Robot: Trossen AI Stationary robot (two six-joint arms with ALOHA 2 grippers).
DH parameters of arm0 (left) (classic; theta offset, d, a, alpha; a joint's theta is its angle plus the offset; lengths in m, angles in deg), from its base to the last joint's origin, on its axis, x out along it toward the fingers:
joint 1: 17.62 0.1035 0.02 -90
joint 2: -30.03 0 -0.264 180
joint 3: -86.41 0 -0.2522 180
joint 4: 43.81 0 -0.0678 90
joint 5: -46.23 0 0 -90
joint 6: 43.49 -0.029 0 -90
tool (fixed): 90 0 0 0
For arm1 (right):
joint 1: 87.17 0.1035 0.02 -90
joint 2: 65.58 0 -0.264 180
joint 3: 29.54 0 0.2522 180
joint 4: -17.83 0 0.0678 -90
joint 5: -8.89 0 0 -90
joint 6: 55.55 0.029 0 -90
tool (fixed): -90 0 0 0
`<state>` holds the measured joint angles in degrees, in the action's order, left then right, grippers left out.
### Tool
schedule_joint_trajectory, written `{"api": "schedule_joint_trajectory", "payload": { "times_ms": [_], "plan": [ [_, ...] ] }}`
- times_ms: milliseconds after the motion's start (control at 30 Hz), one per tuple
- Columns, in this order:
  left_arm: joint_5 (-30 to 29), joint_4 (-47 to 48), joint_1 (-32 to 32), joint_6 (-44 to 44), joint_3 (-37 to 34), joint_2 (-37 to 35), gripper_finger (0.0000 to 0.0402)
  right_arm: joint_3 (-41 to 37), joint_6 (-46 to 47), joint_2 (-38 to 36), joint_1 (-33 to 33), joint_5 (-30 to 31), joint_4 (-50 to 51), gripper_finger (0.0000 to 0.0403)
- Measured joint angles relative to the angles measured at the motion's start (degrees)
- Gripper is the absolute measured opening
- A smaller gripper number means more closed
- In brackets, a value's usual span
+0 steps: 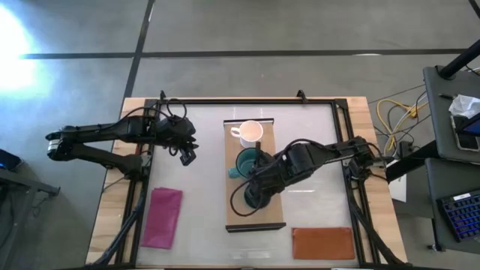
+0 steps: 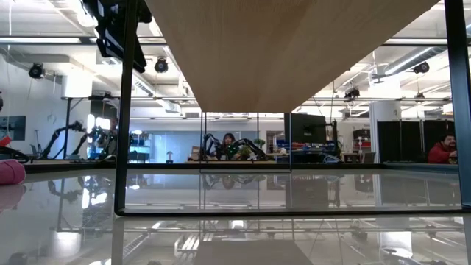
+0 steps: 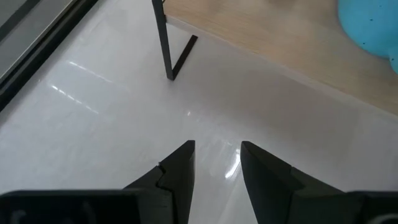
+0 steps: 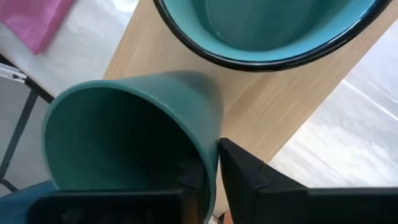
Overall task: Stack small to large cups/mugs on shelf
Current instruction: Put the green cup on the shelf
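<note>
A: Status, near side first?

B: Nearest the table (image 1: 202, 150) front edge: magenta cloth (image 1: 163, 217) on my left side, reddish-brown mat (image 1: 322, 242) on my right. Neither arm is touching either.

A: Right arm?

B: Right gripper (image 1: 259, 196) is over the near half of the shelf (image 1: 276, 214), clamped on the dark green mug (image 4: 134, 140). One finger (image 4: 249, 174) sits on the outside of the wall, the other inside the rim. In the right wrist view the mug is tilted, mouth towards the camera. Can't tell whether its base touches the board.

A: Other mugs?

B: Teal mug (image 1: 246, 163) stands upright on the shelf, just beyond the green one, about mid-board. In the right wrist view its dark-edged rim (image 4: 273, 37) is very near the green mug's rim; can't tell if they touch. White mug (image 1: 250, 133) is upright at the far end of the shelf, apart from the teal one, handle pointing to my left.

A: Left arm?

B: Left gripper (image 1: 187, 155) hangs over bare table to the left of the shelf, level with the gap between white and teal. Fingers (image 3: 177, 174) slightly parted, nothing between them. Its wrist camera shows the shelf edge, a dark shelf leg (image 3: 163, 38) and a sliver of the teal mug.

A: Low view?

B: Shelf underside fills the top; cloth edge (image 2: 10, 171) at far left.
</note>
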<state>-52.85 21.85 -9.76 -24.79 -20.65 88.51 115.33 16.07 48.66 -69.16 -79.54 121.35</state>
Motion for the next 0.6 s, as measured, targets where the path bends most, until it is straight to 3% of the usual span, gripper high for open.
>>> {"api": "schedule_joint_trajectory", "payload": {
  "times_ms": [600],
  "plan": [
    [0.02, 0.04, -0.04, -1.10, -0.28, 0.00, 0.0115, 0.46, -0.06, -0.20, 0.05, -3.07, -1.84, 0.0079]
  ]
}}
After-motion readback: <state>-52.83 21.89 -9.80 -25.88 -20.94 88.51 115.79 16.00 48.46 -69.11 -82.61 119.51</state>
